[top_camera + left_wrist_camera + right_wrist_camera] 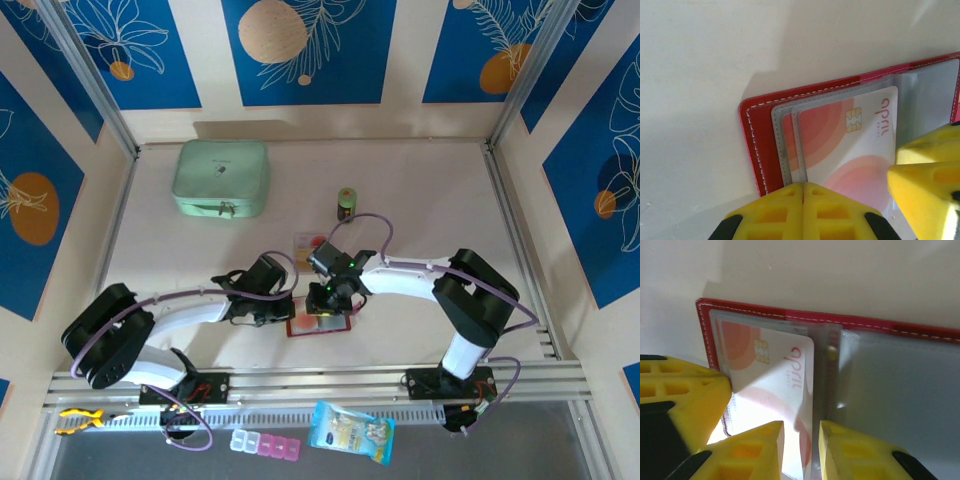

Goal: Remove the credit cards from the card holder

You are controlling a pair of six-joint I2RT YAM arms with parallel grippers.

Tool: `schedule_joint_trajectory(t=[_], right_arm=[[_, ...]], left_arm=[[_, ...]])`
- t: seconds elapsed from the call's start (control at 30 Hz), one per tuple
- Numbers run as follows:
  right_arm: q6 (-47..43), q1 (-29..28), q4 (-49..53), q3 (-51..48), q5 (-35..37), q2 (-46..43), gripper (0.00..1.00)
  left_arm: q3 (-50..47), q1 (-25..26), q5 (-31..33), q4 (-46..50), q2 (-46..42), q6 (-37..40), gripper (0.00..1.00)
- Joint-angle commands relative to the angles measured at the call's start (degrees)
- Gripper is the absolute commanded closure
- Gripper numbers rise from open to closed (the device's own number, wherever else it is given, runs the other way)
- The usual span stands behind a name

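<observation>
The dark-red card holder (320, 326) lies open on the table between the two arms, its clear sleeves facing up. In the left wrist view my left gripper (803, 188) is shut, and its tips rest on the sleeve edges near the card holder's (756, 145) left border. One of the credit cards (855, 140), white with red circles and a chip, sits in the sleeve. My right gripper (801, 440) stands slightly open over that credit card's (775, 365) right edge and the sleeve fold. A tan-orange card (304, 245) lies on the table behind the card holder.
A mint-green zip case (221, 178) sits at the back left. A small green cylinder (346, 203) stands behind the arms. A blue packet (350, 432) and a pill box (265, 445) lie below the near rail.
</observation>
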State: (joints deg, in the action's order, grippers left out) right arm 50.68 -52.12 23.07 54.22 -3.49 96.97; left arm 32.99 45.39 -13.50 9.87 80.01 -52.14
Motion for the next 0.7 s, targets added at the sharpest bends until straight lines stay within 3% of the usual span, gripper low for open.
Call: schedule_joint_trajectory(t=[0.0, 0.13, 0.67], right_arm=[[0.21, 0.02, -0.92, -0.25, -2.05, 0.75, 0.77], [0.3, 0.04, -1.35, -0.58, -1.96, 0.76, 0.81], [1.09, 0.64, -1.35, -3.15, -0.64, -3.81, 0.8]], left_arm=[[-1.0, -0.47, 0.14, 1.63, 1.04, 0.47, 0.96], [-1.07, -0.49, 0.05, 1.6, 1.03, 0.51, 0.96], [-0.83, -0.48, -0.11, 2.08, 1.77, 0.57, 0.96]])
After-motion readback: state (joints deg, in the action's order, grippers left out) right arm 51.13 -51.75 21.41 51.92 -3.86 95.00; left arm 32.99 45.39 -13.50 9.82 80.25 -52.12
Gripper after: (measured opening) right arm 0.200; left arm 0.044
